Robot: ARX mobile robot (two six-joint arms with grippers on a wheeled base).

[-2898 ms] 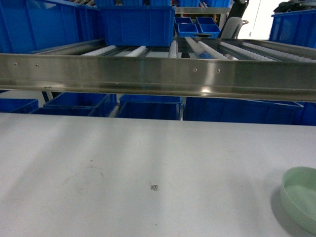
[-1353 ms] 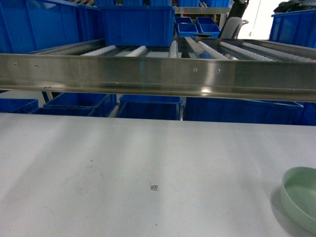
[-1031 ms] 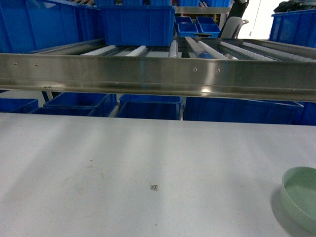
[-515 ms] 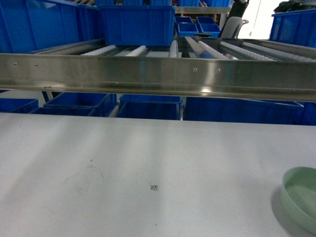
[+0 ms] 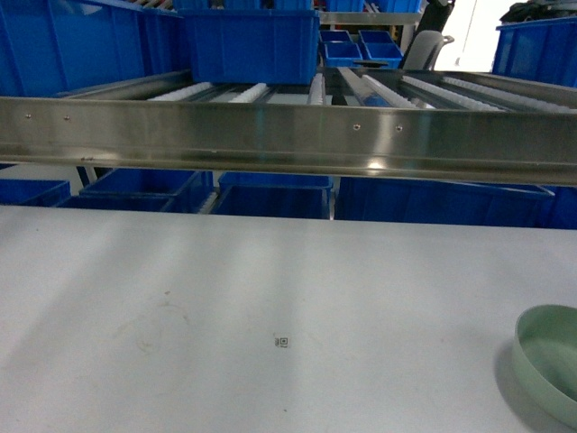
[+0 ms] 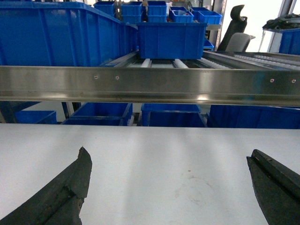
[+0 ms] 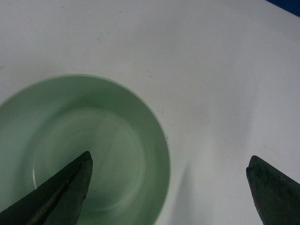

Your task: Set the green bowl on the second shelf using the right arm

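Green bowl (image 5: pixel 548 361): small, round, pale mint, smooth and plain inside, with sloping walls and a faint ring around the flat bottom. Sits upright on the white tabletop (image 5: pixel 270 289) at about 4 o'clock in the head view, cut off by the right edge of the picture. Casts a soft shadow toward 9 o'clock. Fills the lower left of the right wrist view (image 7: pixel 79 150), seen from straight above, rim whole and unmarked.

Right gripper (image 7: pixel 168 187) hangs above the bowl, spread wide. One dark fingertip (image 7: pixel 65 187) over the bowl's hollow at 7 o'clock, the other at 5 o'clock over bare tabletop, outside the rim. Contact with the bowl: cannot tell.

Left gripper (image 6: pixel 168 187) also spread wide, above the table, holding nothing, black fingertips (image 6: pixel 61 192) at 7 and 5 o'clock of its view.

Second shelf (image 5: pixel 288 135) spans the head view at 12 o'clock: a shiny steel front rail with white roller tracks (image 5: pixel 252 91) behind. Blue crate (image 5: pixel 251 43) standing on the rollers at 12 o'clock; more blue crates (image 5: pixel 270 194) below the rail.
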